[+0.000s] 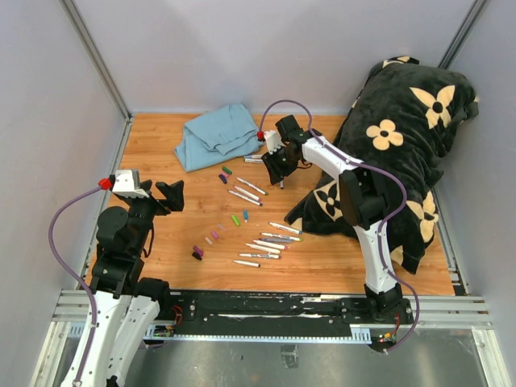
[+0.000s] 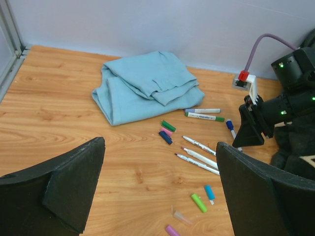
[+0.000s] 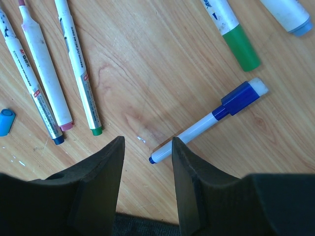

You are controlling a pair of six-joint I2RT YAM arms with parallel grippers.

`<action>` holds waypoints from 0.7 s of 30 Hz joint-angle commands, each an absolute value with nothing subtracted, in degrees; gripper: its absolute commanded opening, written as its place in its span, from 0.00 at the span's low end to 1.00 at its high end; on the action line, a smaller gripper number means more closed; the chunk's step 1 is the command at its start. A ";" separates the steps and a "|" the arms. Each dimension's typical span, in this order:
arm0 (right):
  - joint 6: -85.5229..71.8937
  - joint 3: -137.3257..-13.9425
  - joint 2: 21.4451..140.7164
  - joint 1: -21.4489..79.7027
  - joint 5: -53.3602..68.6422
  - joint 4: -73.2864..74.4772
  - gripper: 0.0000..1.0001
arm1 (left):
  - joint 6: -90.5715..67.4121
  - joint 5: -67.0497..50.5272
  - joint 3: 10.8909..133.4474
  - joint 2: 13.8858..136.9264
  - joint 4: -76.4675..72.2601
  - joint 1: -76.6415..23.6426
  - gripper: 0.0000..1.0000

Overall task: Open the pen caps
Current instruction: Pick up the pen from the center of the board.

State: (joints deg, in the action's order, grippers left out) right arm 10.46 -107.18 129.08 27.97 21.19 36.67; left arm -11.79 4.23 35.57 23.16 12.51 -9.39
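Observation:
My right gripper (image 3: 147,140) hovers open just above the table, and the tail of a blue-capped marker (image 3: 204,125) lies between its fingertips, against the right one. Its blue cap (image 3: 239,97) is on. A green-capped marker (image 3: 241,46) lies beyond it. Three uncapped markers (image 3: 42,73) lie to the left beside a loose blue cap (image 3: 6,121). My left gripper (image 2: 160,145) stands wide open and empty at the left. Ahead of it lie loose caps: green (image 2: 168,126), pink (image 2: 166,131), navy (image 2: 165,137), light green (image 2: 199,202) and purple (image 2: 172,230).
A folded blue cloth (image 1: 218,135) lies at the back of the wooden table. A black pillow with cream flowers (image 1: 395,153) fills the right side, and the right arm reaches past it. More bare marker barrels (image 1: 270,240) lie near the front centre.

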 commanded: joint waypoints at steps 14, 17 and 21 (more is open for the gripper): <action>9.05 -108.62 130.82 27.25 20.13 36.41 0.44 | -10.90 3.50 35.90 23.48 10.11 -9.07 0.99; 8.89 -108.58 130.94 27.25 20.07 36.32 0.44 | -10.90 3.46 35.80 23.50 10.11 -9.06 0.98; 8.55 -108.50 131.20 27.27 19.89 36.21 0.44 | -10.90 3.42 35.83 23.40 10.11 -9.05 0.99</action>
State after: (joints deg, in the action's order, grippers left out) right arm 9.63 -107.18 129.64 27.94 20.93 36.25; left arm -11.77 3.92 35.57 23.40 12.10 -9.39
